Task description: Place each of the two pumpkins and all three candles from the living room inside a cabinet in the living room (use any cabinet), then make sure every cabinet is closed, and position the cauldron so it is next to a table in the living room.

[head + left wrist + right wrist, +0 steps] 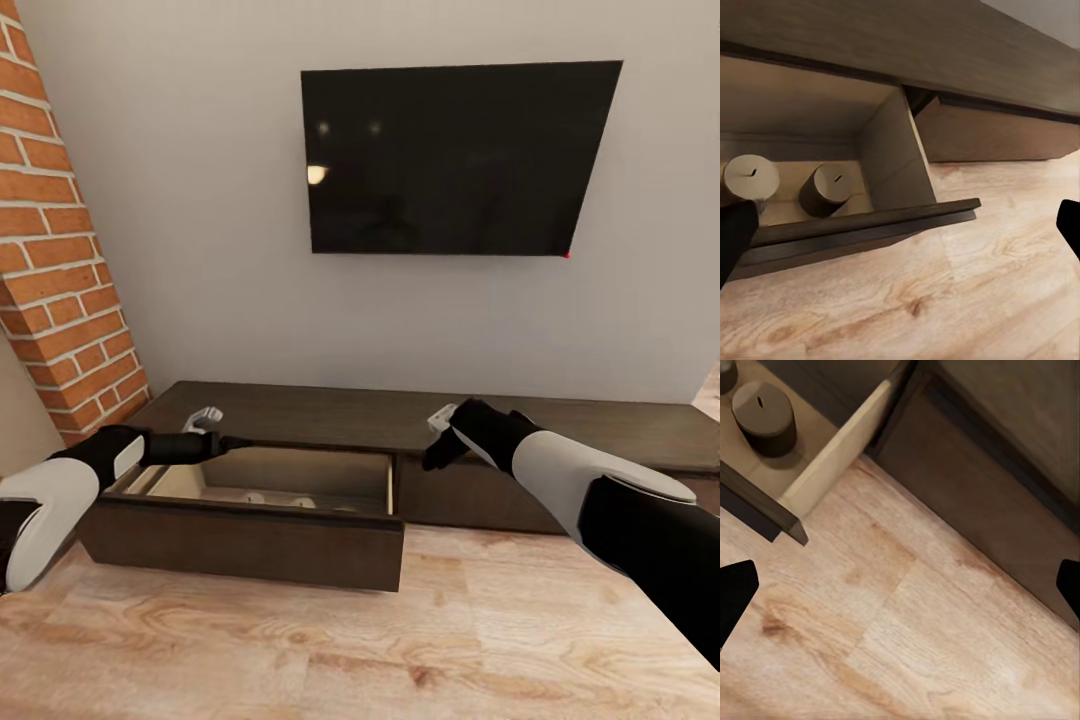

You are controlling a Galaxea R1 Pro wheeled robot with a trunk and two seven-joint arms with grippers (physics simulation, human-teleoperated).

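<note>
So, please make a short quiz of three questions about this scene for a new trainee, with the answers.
1. True or false: the drawer of the cabinet is shut.
2. How many candles show in the left wrist view?
3. The left claw hangs over: A) the TV B) the open drawer C) the brick wall

Key: 1 false, it is pulled out. 2 two, both inside the drawer. 3 B.

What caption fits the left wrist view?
Two candles sit in the cabinet's open drawer above the wooden floor.
</note>
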